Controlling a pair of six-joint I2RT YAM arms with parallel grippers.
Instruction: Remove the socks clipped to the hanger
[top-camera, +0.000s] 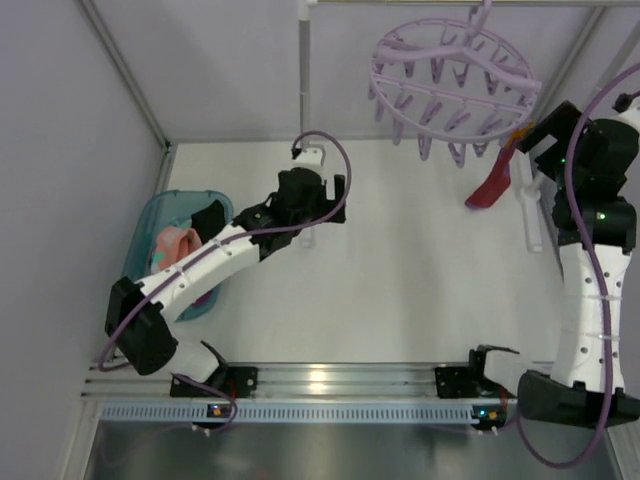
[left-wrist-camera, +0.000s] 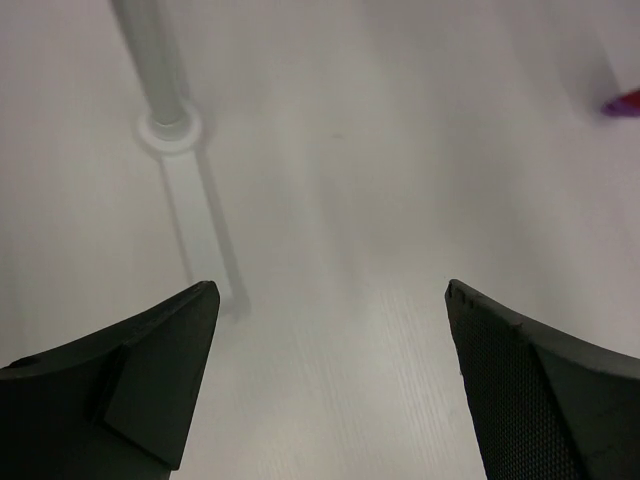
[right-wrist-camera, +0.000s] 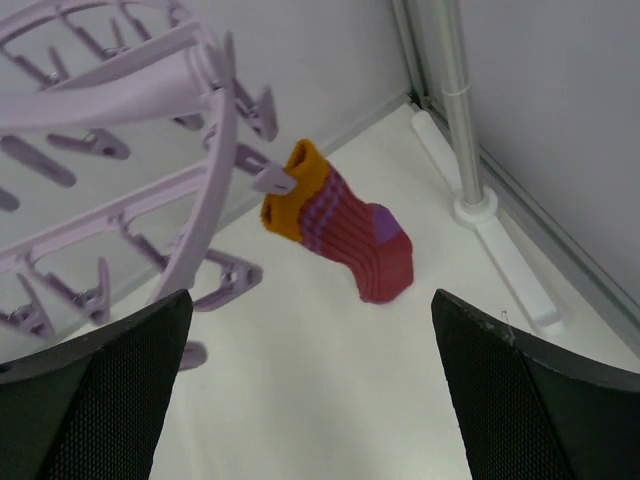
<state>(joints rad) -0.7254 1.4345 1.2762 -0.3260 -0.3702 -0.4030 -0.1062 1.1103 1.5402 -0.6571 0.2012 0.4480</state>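
**On the lilac hanger's rim, one sock left clipped**

Beneath the round lilac plastic ring hanger (top-camera: 455, 85), one red knitted sock with an orange cuff and purple patches (top-camera: 490, 185) hangs from a lilac peg (right-wrist-camera: 272, 182) on the ring's right-hand edge. The peg grips the orange cuff, and the toe hangs down at a tilt above the white table (top-camera: 400, 280). The other pegs in view around the ring carry nothing.

Just to the right of the hanger, the right gripper (right-wrist-camera: 312, 295) faces that sock with its jaws spread wide and nothing between them. It touches neither the sock nor the ring. Behind the sock, farther right of the hanger, a white metal pole (right-wrist-camera: 455, 90) rises from a flat foot on the table.

Well to the left of the hanger and lower in the overhead view, the left gripper (left-wrist-camera: 330, 300) hovers over bare table. It is released, its jaws far apart and holding nothing. A second white pole (left-wrist-camera: 150, 60) stands just ahead of it.

Farther left of the hanger sits a teal translucent tub (top-camera: 165, 200), partly covered by the left arm. A salmon pink sock (top-camera: 180, 242) lies inside it.
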